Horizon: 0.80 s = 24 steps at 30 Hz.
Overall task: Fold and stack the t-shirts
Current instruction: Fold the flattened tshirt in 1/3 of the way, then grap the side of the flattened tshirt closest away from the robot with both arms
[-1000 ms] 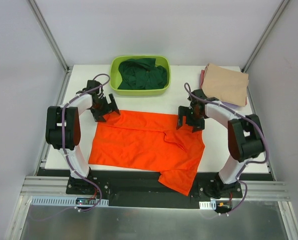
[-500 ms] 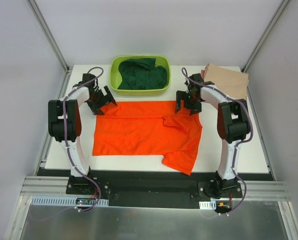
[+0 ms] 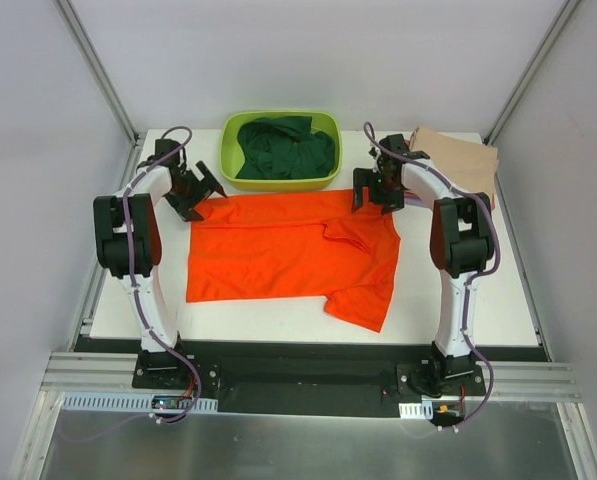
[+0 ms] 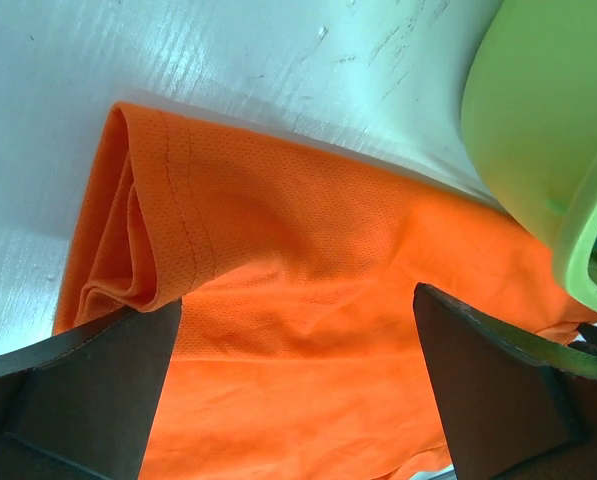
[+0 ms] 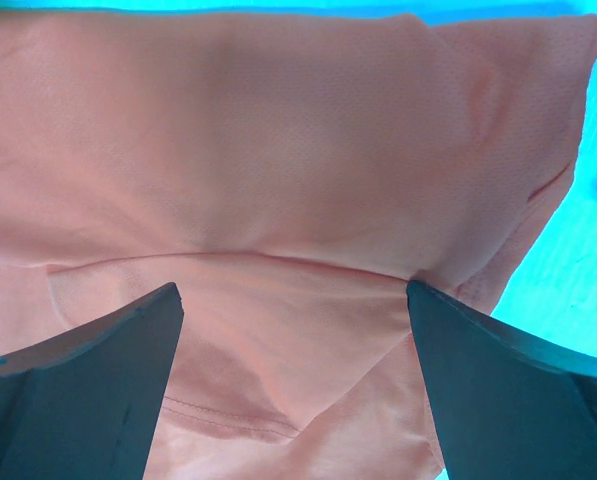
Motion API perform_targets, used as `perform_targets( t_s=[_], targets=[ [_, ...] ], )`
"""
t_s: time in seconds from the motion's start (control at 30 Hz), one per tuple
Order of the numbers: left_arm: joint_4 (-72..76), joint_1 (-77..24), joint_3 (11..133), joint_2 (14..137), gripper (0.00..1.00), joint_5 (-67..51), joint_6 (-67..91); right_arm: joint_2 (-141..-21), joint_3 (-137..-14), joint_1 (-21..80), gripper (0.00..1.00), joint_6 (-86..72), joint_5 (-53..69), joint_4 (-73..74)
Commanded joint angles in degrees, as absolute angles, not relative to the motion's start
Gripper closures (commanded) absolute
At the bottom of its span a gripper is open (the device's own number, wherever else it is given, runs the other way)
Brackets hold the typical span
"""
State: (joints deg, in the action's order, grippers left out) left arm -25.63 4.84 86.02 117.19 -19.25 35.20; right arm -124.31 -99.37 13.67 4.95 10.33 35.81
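The bright orange t-shirt (image 3: 288,250) lies spread on the white table, with its lower right part folded into a point near the front. My left gripper (image 3: 200,190) is at its far left corner and my right gripper (image 3: 373,195) is at its far right corner. In the left wrist view the left gripper (image 4: 296,380) has its jaws wide apart over the orange cloth (image 4: 308,250). In the right wrist view the right gripper (image 5: 293,380) is likewise wide open over the cloth (image 5: 278,150), which looks pale there. A dark green t-shirt (image 3: 283,148) lies crumpled in the tub. A tan folded shirt (image 3: 463,160) tops the stack at the far right.
The lime-green tub (image 3: 278,183) stands at the table's far middle, just beyond the orange shirt, and its wall shows in the left wrist view (image 4: 538,120). The folded stack sits just beyond my right arm. Metal frame posts rise at both far corners.
Both grippers have moved towards the far side, and the orange shirt has slid with them. Its lower part, which hung over the near edge, now lies on the table.
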Motion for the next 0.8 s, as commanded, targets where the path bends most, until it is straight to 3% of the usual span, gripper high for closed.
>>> perform_targets(
  t_s=[0.0,0.2,0.53,0.77],
  targets=[
    [-26.54,5.45,88.59,113.21,0.01,-20.30,35.34,-119.02,-100.20,13.54,0.04,7.91,10.90,36.57],
    [-26.89,5.36,82.02,101.19,0.01,-16.98,34.28,-105.41,-91.43,15.64,0.04,10.90,9.06,34.20],
    [-31.46,5.45,43.38,66.49,0.01,-1.85,42.87,-74.73,-54.78,18.46,0.04,0.98,5.45,18.99],
    [-32.61,5.45,26.73,47.38,0.04,1.49,50.18,-68.20,-48.26,18.37,0.04,0.09,5.80,19.33]
  ],
)
